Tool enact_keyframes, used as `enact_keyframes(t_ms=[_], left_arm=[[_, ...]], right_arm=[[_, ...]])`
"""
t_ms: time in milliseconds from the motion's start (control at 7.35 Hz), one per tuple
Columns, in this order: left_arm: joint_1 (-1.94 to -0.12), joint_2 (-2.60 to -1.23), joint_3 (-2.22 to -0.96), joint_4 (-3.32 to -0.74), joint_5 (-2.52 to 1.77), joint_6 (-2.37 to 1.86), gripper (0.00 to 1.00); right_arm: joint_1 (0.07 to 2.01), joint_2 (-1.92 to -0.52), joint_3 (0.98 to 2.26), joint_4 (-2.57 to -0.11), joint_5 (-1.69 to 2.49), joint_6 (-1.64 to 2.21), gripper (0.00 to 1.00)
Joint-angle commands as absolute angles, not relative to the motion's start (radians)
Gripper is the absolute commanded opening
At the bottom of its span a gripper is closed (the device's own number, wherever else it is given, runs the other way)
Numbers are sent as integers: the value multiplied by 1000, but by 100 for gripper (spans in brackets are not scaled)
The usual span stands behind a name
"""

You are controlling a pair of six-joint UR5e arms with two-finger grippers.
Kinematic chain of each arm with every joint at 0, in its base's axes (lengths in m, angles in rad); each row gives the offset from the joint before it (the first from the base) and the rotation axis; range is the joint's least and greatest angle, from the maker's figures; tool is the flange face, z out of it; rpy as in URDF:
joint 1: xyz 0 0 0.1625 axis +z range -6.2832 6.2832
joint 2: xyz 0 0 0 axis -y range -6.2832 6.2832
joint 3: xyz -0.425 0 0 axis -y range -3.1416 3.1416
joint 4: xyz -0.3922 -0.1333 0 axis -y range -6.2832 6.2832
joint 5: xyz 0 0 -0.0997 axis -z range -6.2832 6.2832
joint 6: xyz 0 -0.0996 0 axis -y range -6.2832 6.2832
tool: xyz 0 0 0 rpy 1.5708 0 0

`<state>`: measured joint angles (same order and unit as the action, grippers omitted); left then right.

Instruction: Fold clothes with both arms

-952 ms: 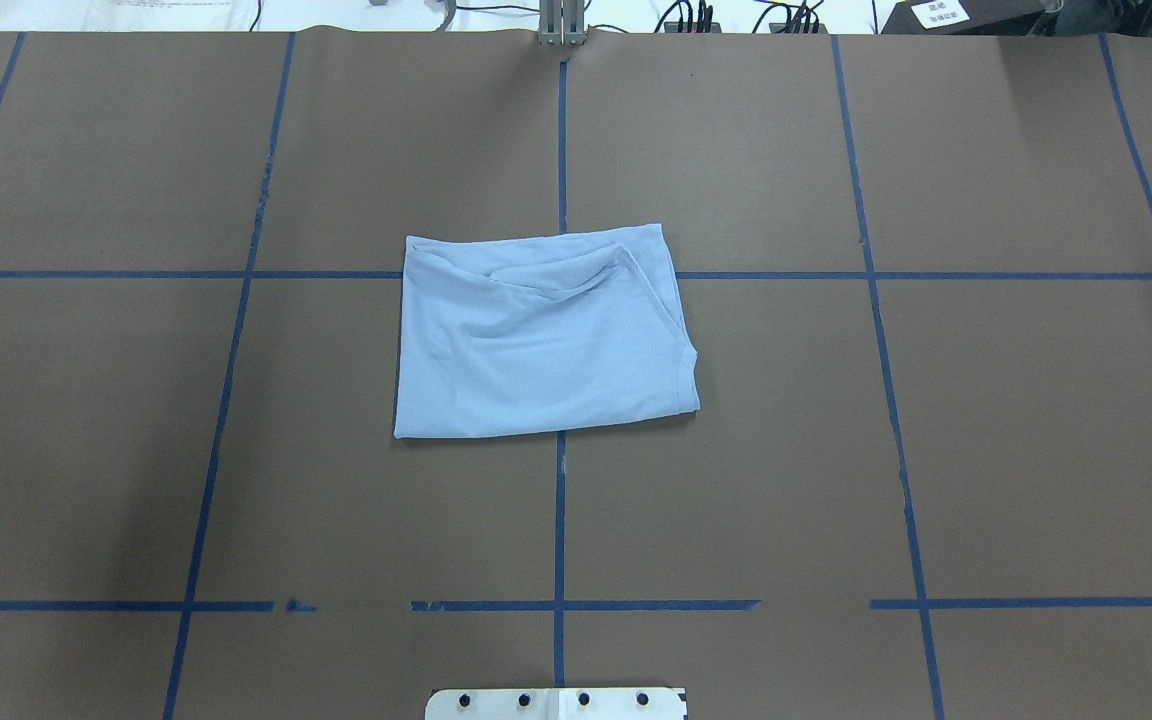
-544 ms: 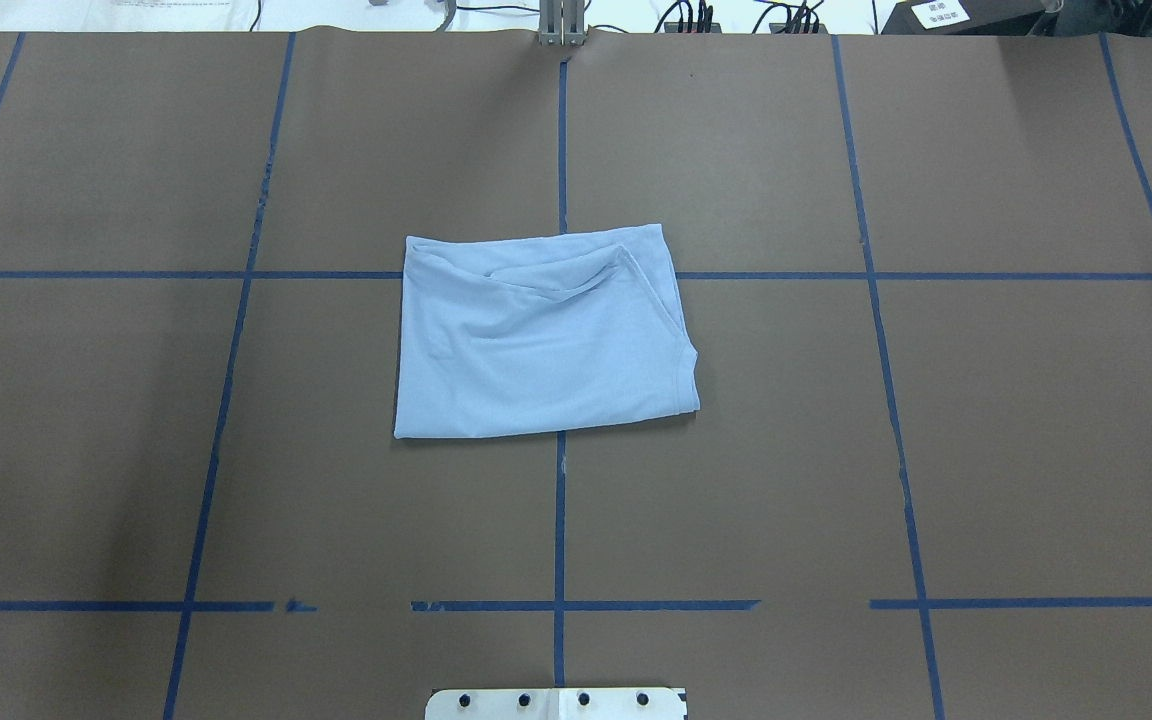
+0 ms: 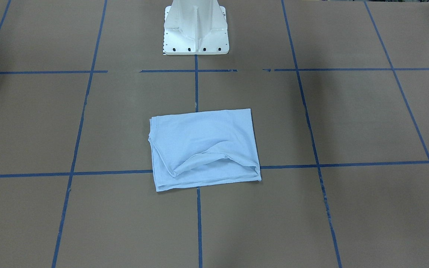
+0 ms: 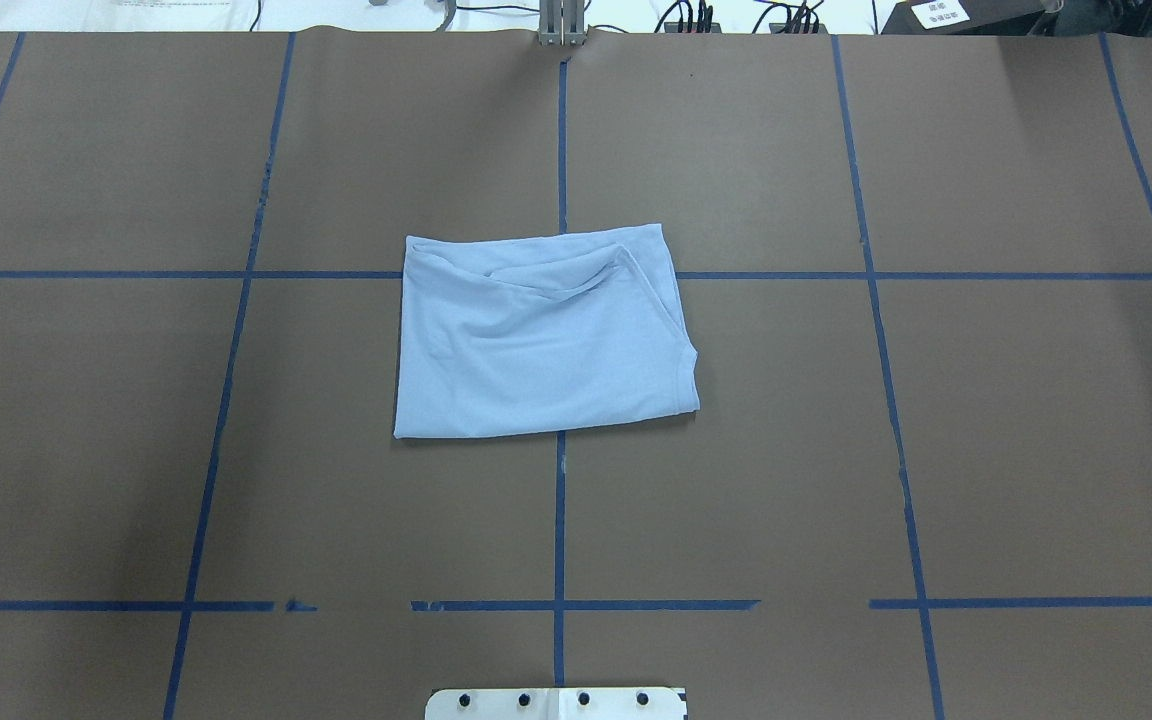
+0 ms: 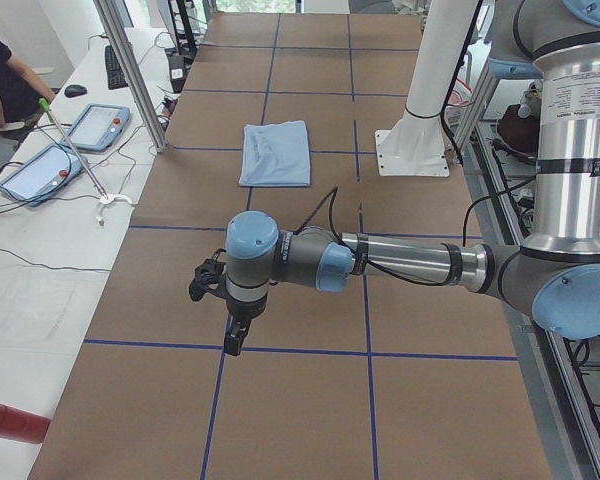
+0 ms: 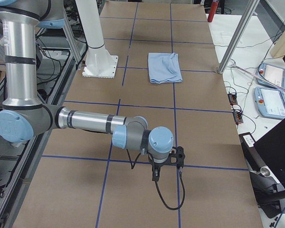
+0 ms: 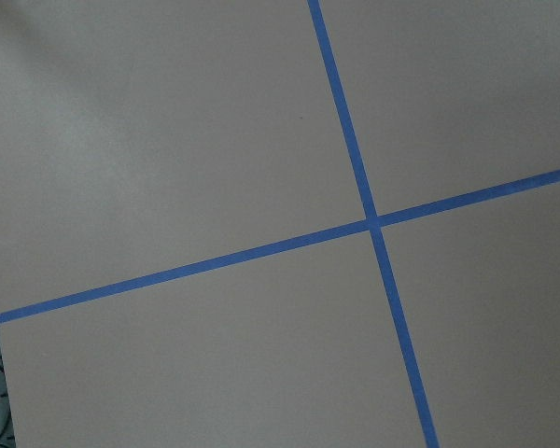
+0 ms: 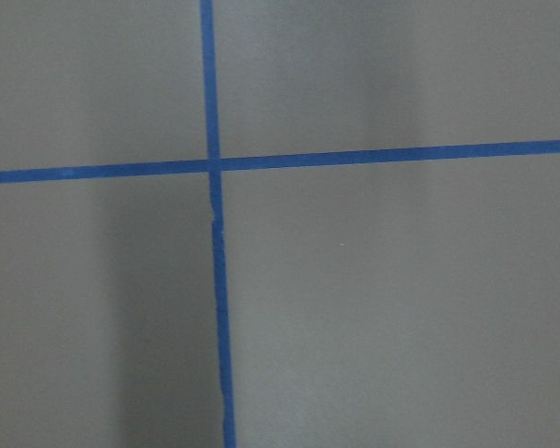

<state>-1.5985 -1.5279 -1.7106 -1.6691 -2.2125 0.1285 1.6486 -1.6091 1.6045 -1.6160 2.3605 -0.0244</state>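
Note:
The clothes, a light blue T-shirt [image 4: 541,345], lie folded into a rough rectangle at the middle of the brown table, with one loose fold edge across the top layer [image 3: 203,149]. Nothing touches the shirt. Both arms are far from it and show only in the side views. The left arm [image 5: 400,265] reaches over the table's left end, its gripper [image 5: 234,340] pointing down near a tape crossing. The right arm [image 6: 90,121] does the same at the other end with its gripper [image 6: 155,176]. I cannot tell whether either gripper is open or shut. The wrist views show only bare table and blue tape.
The white pedestal base [image 3: 196,26] stands on the robot's side of the shirt. Blue tape lines [image 4: 560,520] grid the table. On side benches lie control tablets [image 5: 95,125] [image 6: 270,76]; a person [image 5: 5,80] sits there. Metal posts [image 5: 130,70] [image 6: 237,35] stand at the table's far edge.

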Motion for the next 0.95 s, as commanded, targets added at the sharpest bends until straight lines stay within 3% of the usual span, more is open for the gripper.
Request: enact_keyframes(t_ms=[0, 816], left_arm=[[-1598, -1520, -1717, -1667, -2215, 127, 100], [-1598, -1506, -1713, -1663, -2220, 124, 100]], right_arm=[[1547, -1612, 1715, -1611, 2348, 145, 100], [1513, -1663, 1681, -1419, 2344, 196, 100]])
